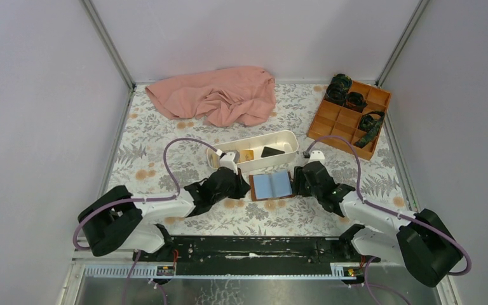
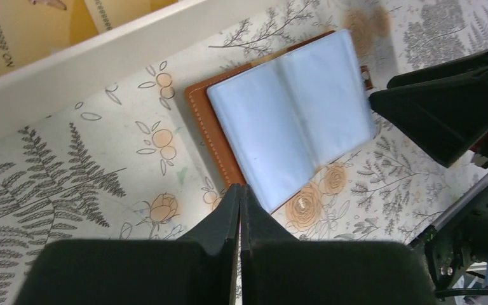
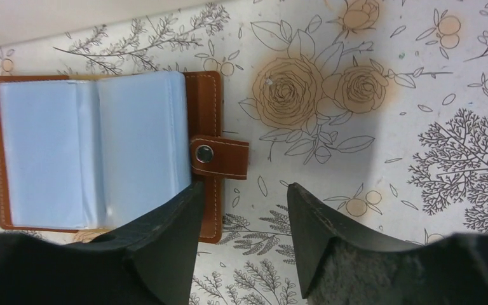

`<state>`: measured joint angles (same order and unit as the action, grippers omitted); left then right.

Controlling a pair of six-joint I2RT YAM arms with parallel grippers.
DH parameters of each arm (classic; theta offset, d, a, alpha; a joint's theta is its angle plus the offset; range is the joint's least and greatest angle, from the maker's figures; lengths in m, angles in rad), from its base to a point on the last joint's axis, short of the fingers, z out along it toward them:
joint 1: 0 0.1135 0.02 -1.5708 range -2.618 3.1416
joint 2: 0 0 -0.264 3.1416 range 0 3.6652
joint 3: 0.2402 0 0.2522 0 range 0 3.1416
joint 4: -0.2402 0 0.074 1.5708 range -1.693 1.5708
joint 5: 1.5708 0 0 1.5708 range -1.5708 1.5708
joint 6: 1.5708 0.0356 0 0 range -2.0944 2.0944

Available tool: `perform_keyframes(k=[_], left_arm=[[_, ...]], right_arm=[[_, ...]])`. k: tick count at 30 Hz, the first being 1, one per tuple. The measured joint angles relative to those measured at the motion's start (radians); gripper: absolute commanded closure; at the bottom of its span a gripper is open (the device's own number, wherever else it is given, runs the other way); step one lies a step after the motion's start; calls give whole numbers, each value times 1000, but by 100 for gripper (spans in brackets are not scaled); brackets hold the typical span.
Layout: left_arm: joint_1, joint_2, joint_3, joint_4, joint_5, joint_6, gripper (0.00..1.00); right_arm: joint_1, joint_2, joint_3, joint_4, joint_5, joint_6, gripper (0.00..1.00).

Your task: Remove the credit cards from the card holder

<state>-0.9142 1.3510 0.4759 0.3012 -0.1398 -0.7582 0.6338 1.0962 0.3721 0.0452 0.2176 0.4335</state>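
The brown card holder (image 1: 271, 185) lies open on the floral table, with light blue inner sleeves showing. It also shows in the left wrist view (image 2: 286, 121) and the right wrist view (image 3: 101, 149), with its snap tab (image 3: 219, 157) sticking out to the right. My left gripper (image 1: 243, 185) is shut, its tips (image 2: 240, 188) at the holder's near-left brown edge. My right gripper (image 1: 297, 180) is open (image 3: 244, 187), with one finger (image 3: 165, 235) over the holder's tab-side edge. A yellow card (image 1: 246, 154), a black card (image 1: 272, 152) and a whitish one lie in the white tray (image 1: 260, 164).
The white tray stands just behind the holder, and its wall (image 2: 101, 60) is close to my left gripper. A pink cloth (image 1: 219, 95) lies at the back. An orange compartmented box (image 1: 340, 121) with dark items stands back right.
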Motion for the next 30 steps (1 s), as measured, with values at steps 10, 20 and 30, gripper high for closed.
perform_keyframes(k=[10,20,30], left_arm=[[1,55,-13,2,-14,6,100],[1,139,-13,50,-3,6,100],[1,174,-13,114,10,5,100]], right_arm=[[0,30,6,23,-77,-6,54],[-1,34,-19,130,-213,3,58],[-1,-32,-39,226,-351,20,57]])
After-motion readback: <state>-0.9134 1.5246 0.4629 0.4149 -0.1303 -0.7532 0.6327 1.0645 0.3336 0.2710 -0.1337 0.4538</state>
